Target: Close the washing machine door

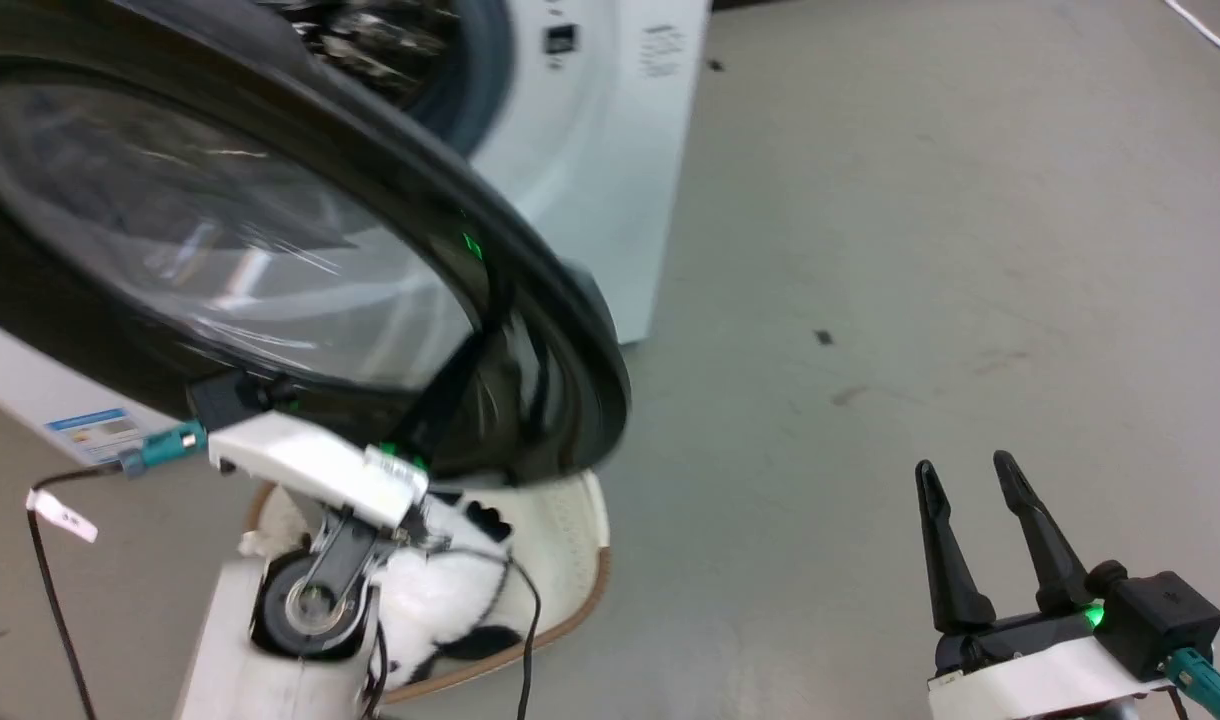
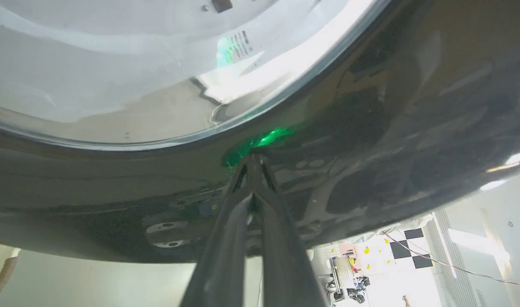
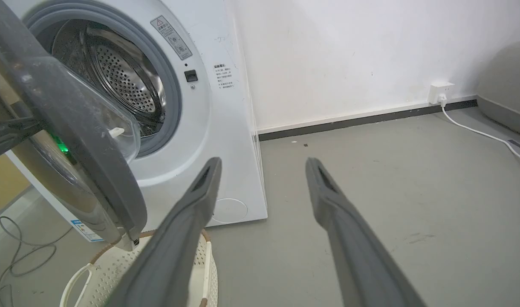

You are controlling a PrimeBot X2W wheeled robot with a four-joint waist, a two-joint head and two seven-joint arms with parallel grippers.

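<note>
The washing machine door (image 1: pixel 270 250), a black disc with a clear glass bowl, stands partly open at the upper left of the head view. My left gripper (image 2: pixel 253 161) is shut, and its joined tips press against the door's black outer ring (image 2: pixel 371 128) just below the glass. Against the door its dark fingers (image 1: pixel 460 380) show dimly. The white washing machine (image 3: pixel 226 128) has its steel drum (image 3: pixel 119 72) and grey gasket exposed. The door (image 3: pixel 72 123) hangs in front of the opening on the left. My right gripper (image 1: pixel 965 475) is open over bare floor, apart from the door.
A cream perforated basket (image 1: pixel 570 540) sits on the floor below the door, with a black-and-white stuffed toy in it. Grey floor (image 1: pixel 920 250) stretches to the right of the machine. A wall socket (image 3: pixel 441 91) with a white cable and a grey rounded object (image 3: pixel 507 85) lie far right.
</note>
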